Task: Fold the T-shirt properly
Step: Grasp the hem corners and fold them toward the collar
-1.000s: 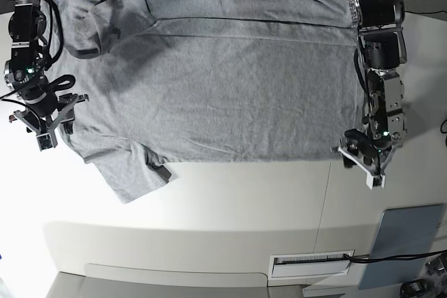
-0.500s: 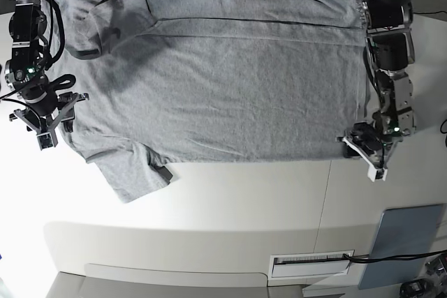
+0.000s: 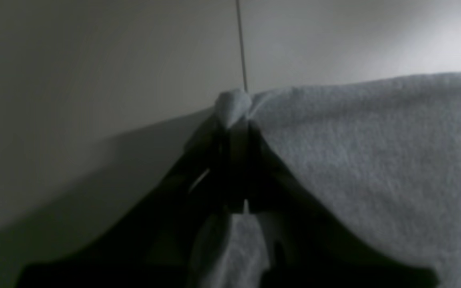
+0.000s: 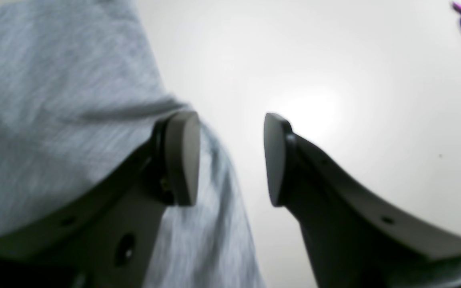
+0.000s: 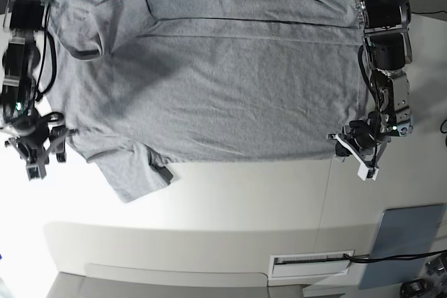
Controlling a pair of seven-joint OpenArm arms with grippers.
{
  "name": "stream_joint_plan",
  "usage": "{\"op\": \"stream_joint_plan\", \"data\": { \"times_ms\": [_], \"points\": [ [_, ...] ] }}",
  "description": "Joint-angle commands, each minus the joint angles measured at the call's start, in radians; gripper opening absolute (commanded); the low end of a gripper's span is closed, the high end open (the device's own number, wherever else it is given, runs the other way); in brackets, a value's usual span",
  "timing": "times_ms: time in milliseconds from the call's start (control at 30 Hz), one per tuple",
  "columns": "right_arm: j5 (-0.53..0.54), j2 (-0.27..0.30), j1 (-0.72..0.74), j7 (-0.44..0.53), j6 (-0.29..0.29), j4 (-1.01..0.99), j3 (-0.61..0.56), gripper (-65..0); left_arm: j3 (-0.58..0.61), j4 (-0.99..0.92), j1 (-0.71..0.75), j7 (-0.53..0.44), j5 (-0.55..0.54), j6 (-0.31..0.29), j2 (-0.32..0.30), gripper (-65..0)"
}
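Large light heather-grey cotton T-shirt (image 5: 209, 82) is spread flat on white table (image 5: 230, 207). Hem corner is pinched by left gripper (image 3: 234, 120); right gripper (image 4: 230, 160) is held spread beside shoulder/sleeve edge. Fabric judged soft, light, floppy: best gripped at corners.

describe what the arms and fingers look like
Both arms are black and silver-grey segmented links with black cables looped alongside and small green lights near the wrists. The left gripper has black fingers in the base view. The right gripper's fingers are dark grey, with flat rounded pads.
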Motion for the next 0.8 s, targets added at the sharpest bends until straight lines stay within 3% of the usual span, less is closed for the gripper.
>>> {"op": "stream_joint_plan", "data": {
  "times_ms": [0,167,333,733,767],
  "points": [
    [0.003,0.019,0.071,0.018,0.003,-0.037,-0.028,-39.0,-0.002,0.008,-0.016,0.014,0.029,0.009,-0.012,-65.0],
    [0.003,0.011,0.298,0.012,0.005,-0.304,-0.254,-39.0,-0.002,0.008,-0.015,0.014,0.032,-0.002,-0.011,-65.0],
    [0.002,-0.044,0.448,0.003,0.048,-0.517,-0.405,-39.0,-0.002,0.008,-0.015,0.014,0.032,-0.014,-0.011,-65.0],
    [-0.056,-0.187,0.557,0.079,0.059,-0.877,-0.449,-39.3,-0.002,0.008,-0.015,0.015,0.033,-0.013,-0.012,-65.0],
    [-0.061,-0.189,0.557,0.083,0.059,-0.886,-0.449,-41.9,-0.002,0.008,-0.015,0.015,0.033,-0.013,-0.011,-65.0]
  ]
}}
